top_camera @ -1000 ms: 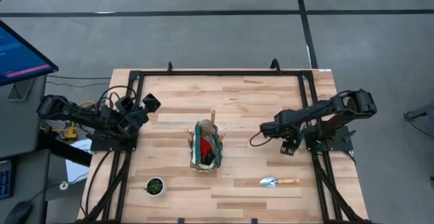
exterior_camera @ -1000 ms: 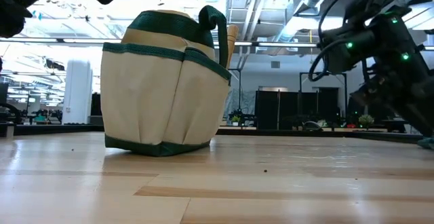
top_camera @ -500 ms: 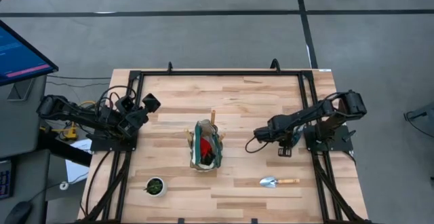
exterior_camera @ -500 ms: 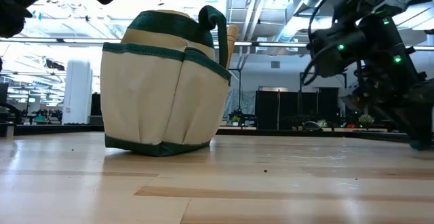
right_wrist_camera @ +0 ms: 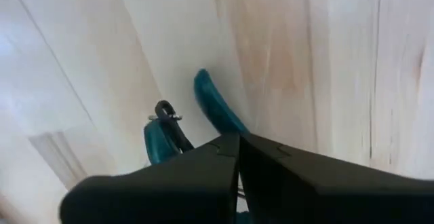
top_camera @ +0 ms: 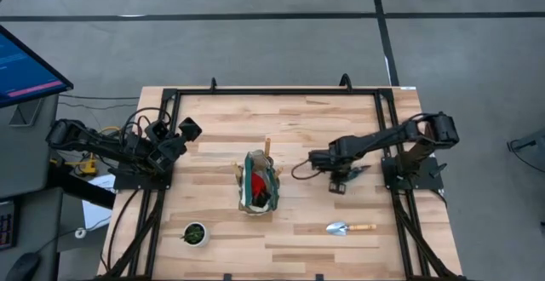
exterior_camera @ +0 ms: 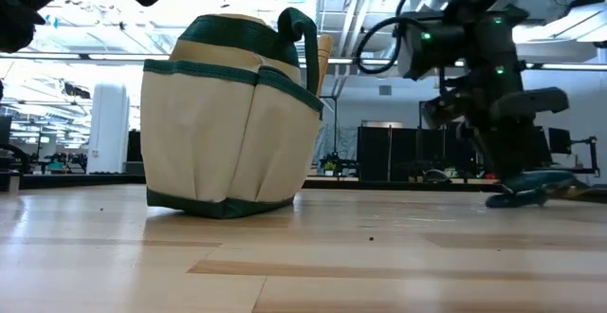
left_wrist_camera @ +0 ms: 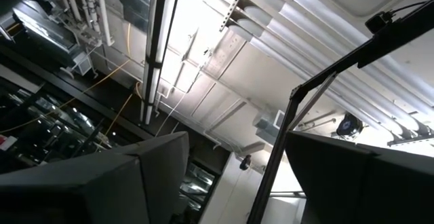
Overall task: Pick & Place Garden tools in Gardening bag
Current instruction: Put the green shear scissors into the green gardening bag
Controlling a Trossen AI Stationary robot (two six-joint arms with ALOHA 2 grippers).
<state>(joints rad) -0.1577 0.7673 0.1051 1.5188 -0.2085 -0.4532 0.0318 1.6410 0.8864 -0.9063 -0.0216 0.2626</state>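
Bag [top_camera: 258, 192] upright near the middle of the worktop [top_camera: 298, 123], cream-sided with green trim in the low view [exterior_camera: 232, 128]. Inside it, seen from above, a red item [top_camera: 258, 184]; a light wooden handle [top_camera: 266, 146] poking out at the far end. Trowel [top_camera: 349, 227] flat on the wood toward the near right, well apart from the bag, silver head pointing toward the bag's side, wooden handle toward the right edge. Teal-handled tool [right_wrist_camera: 215, 108] held in the right gripper just over the wood right of the bag, two teal grips showing with a small dark metal loop between them in the right wrist view; in the low view a teal piece [exterior_camera: 529, 186] low over the worktop.

Right tool [top_camera: 336, 181] down at the worktop between bag and right arm base, fingers [right_wrist_camera: 203, 166] brought together with no gap, holding the teal-handled tool. Left tool [top_camera: 183, 130] raised at the left edge of the worktop, well apart from the bag, fingers [left_wrist_camera: 122, 176] spread with open space between them, pointing up at the ceiling, holding nothing.

Small white pot [top_camera: 195, 234] with green in it at the near left. Monitor [top_camera: 25, 64] beyond the left edge.
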